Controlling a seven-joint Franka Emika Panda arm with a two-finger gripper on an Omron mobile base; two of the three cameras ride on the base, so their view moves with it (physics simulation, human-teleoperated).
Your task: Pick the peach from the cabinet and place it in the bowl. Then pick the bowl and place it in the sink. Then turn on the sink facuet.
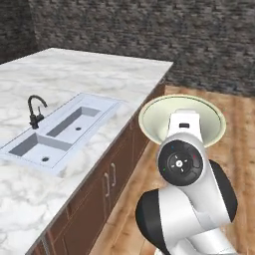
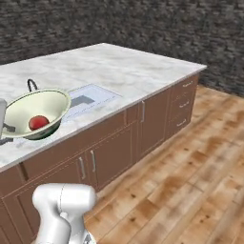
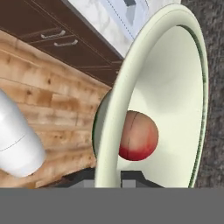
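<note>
Bowl held in the air with the peach inside

The end effector (image 3: 109, 180) is clamped on the rim of the bowl (image 3: 175, 87), which hangs tilted above the wooden floor (image 2: 190, 181), beside the marble surface (image 1: 74, 74). The peach (image 3: 138, 135) rests in the bowl's bottom. The sink (image 1: 64, 132) and its black faucet (image 1: 36, 110) lie on the surface, apart from the bowl.

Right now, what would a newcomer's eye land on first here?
The pale cream-green bowl held up in the air by its rim in the gripper, off the counter's edge, with the peach inside. Beyond it, the double-basin sink lies in the marble counter, black faucet behind.
</note>
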